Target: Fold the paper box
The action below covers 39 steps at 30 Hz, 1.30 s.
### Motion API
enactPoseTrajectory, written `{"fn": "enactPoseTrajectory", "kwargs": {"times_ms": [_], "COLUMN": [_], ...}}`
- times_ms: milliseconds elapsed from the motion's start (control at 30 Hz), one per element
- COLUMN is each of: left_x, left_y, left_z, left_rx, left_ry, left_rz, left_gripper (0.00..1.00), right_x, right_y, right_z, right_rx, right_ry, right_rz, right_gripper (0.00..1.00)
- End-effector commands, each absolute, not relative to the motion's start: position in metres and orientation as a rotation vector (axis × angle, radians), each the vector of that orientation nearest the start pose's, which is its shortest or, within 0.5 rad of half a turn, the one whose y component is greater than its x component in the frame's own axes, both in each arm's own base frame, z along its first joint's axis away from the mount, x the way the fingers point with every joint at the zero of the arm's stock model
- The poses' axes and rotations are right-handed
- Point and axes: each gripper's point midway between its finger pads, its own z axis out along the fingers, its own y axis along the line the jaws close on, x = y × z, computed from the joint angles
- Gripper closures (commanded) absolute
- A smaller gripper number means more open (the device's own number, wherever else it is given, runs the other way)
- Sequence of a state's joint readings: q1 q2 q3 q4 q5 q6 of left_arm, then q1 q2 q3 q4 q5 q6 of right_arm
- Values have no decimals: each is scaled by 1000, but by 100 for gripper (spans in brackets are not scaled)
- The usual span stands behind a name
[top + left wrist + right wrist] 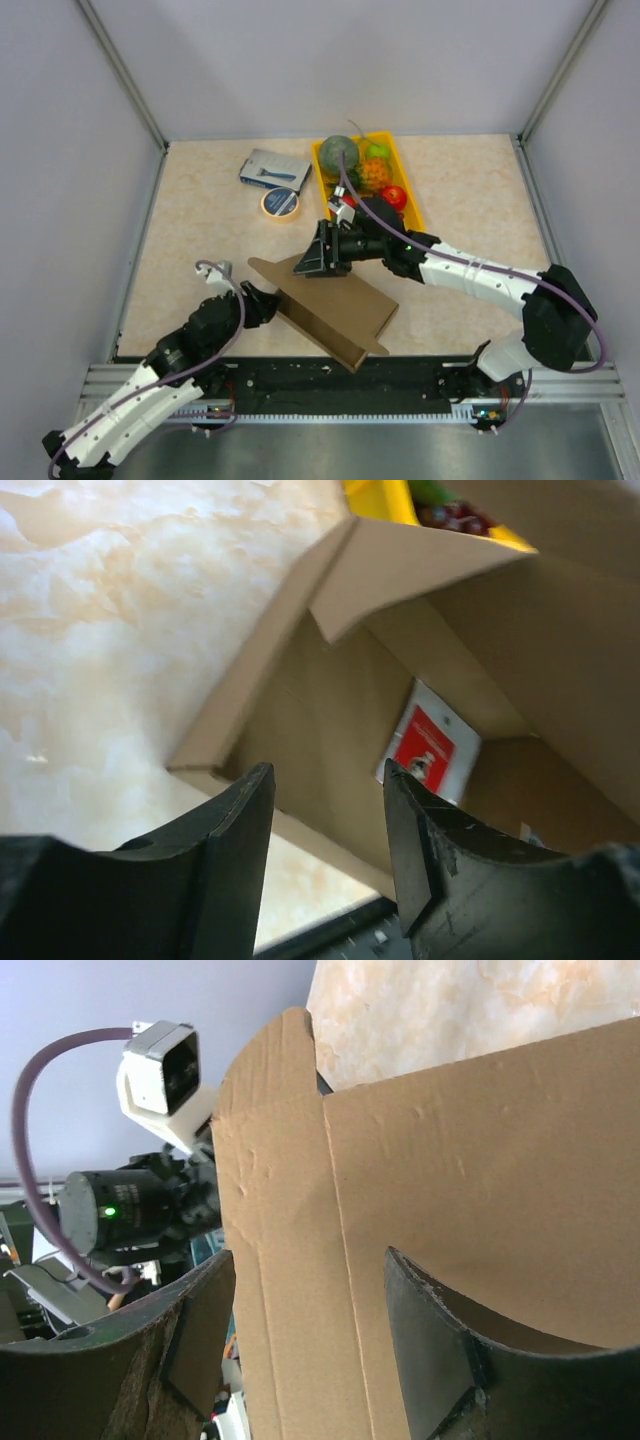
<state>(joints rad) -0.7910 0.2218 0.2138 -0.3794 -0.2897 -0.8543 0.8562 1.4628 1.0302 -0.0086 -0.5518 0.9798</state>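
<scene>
I can read no writing; the red-and-white label (425,745) is too blurred. One cardboard box (335,305) sits half-folded at the near middle of the table (200,240), with one packet (275,168), one tape roll (281,204) and one fruit tray (408,190) behind it. The left gripper (328,780) is spread and holds nothing. The right gripper (310,1260) has cardboard across the gap between its fingers, and I can't tell whether it pinches.

Paper box (335,305) plain brown — tray (410,200) yellow — table (200,220) marbled beige.
</scene>
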Motion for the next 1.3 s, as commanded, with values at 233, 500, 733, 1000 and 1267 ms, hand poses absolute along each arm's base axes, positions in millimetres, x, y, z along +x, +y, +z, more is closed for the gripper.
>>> {"fn": "enactPoseTrajectory", "kwargs": {"times_ms": [233, 500, 733, 1000, 1267], "left_x": [69, 93, 180, 231, 224], "left_y": [-138, -154, -216, -190, -197], "left_z": [207, 322, 308, 190, 145], "left_rx": [-109, 190, 346, 257, 314], "left_ry": [2043, 2020, 2169, 2340, 2428], "left_rz": [-1248, -1062, -807, -770, -877], "left_gripper": [48, 51, 42, 42, 37], "right_x": [177, 150, 152, 135, 120], "right_y": [395, 391, 376, 346, 252], "right_z": [240, 192, 169, 148, 177], "right_rx": [-340, -414, -419, -497, -178], "right_ry": [2237, 2334, 2369, 2446, 2497], "right_rz": [1653, 1543, 1399, 1263, 1031], "right_gripper": [40, 40, 39, 38, 7]}}
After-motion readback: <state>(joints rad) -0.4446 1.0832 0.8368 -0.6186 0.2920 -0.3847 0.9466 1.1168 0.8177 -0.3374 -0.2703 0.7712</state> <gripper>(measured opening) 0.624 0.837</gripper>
